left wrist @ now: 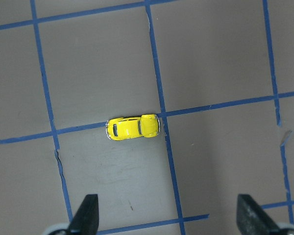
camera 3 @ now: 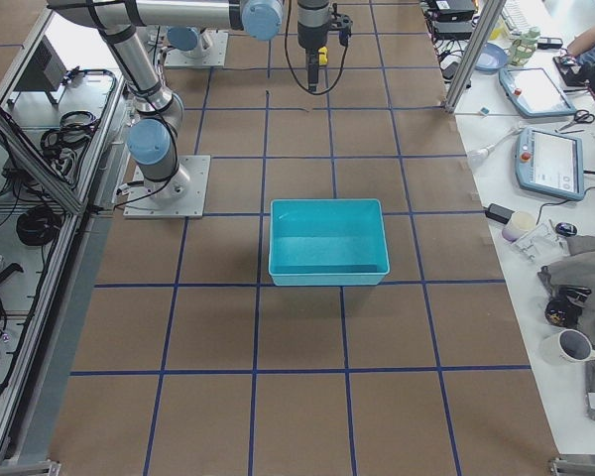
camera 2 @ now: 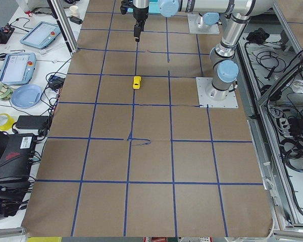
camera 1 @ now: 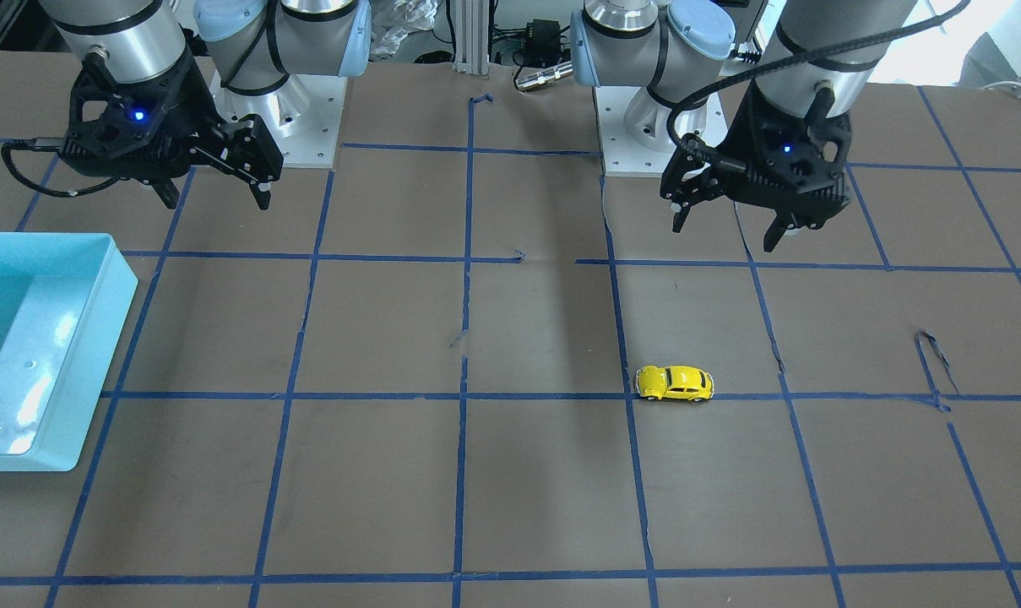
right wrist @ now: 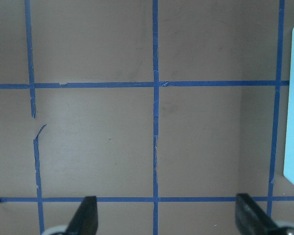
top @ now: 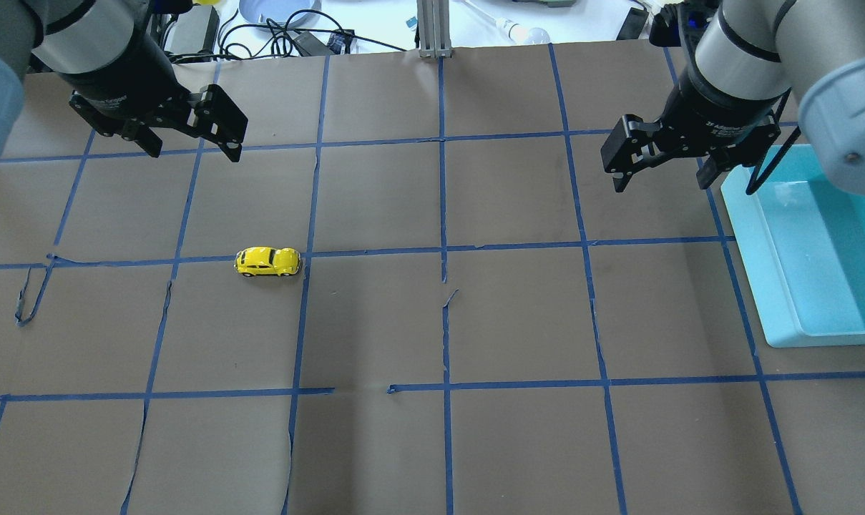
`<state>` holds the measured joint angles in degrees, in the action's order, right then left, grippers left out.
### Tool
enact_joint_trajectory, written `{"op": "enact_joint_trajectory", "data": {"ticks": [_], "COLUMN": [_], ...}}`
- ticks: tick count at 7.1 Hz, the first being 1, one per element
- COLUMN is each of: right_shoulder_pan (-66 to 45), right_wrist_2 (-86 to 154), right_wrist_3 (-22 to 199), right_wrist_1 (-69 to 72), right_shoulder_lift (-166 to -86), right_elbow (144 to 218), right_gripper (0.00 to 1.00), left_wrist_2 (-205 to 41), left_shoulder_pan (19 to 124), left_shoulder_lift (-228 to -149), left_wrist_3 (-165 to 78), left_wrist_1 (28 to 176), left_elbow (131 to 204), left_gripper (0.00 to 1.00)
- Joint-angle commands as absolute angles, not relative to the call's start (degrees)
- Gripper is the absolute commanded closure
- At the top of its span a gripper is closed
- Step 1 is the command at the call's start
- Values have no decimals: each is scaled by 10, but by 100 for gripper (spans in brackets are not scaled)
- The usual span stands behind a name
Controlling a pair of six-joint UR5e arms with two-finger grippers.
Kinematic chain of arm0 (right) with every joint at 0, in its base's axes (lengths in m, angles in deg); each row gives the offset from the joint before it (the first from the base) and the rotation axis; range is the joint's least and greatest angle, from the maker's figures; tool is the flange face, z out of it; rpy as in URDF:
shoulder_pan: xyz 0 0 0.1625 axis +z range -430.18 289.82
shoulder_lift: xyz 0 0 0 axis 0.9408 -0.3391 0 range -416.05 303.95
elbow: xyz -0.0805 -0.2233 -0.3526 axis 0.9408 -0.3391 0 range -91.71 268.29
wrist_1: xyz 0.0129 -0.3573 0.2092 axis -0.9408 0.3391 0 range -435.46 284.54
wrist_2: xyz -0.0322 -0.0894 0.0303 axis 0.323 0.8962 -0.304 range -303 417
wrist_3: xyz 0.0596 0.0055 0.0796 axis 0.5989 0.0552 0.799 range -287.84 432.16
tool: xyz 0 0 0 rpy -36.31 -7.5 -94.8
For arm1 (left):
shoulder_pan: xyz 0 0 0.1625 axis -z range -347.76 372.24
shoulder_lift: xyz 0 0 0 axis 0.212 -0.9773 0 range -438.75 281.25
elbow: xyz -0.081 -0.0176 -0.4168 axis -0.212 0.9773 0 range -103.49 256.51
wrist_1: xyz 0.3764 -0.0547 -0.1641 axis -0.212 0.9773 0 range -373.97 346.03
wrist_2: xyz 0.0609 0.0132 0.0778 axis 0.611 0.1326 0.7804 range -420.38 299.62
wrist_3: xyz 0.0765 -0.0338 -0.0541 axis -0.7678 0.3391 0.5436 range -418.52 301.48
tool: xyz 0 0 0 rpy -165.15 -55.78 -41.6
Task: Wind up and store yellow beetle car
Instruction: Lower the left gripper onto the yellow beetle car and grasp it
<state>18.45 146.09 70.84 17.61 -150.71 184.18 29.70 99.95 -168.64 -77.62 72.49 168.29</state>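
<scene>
The yellow beetle car stands on its wheels on a blue tape line on the brown table, left of the middle. It also shows in the front view, the left side view and the left wrist view. My left gripper is open and empty, held high above the table and short of the car; the car lies ahead of its fingertips. My right gripper is open and empty, high over the right half, next to the bin.
A turquoise bin with nothing in it stands at the table's right edge; it also shows in the front view and the right side view. The table paper carries a blue tape grid with small tears.
</scene>
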Motion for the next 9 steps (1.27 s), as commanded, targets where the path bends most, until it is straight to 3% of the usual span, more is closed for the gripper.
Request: {"op": "enact_joint_trajectory", "data": {"ticks": [1,4,9], "right_shoulder_pan": [184,184,185], "right_wrist_2": [1462,1462,1462], "right_wrist_3": [708,709,709], "right_wrist_1": [176,176,173], "right_shoulder_lift": [-1506,-1507,-1507], "right_elbow": [1842,1842,1843], "right_gripper": [0,0,0], "left_wrist_2": [295,300,344], "left_shoulder_pan": [970,950,957], "left_shoulder_lift": [-1697,-1766,-1849], "left_wrist_3": [-975,-1304,-1496], "left_wrist_1": [702,603,391], "left_elbow": [1764,1807,1870], "left_gripper": [0,2,3]}}
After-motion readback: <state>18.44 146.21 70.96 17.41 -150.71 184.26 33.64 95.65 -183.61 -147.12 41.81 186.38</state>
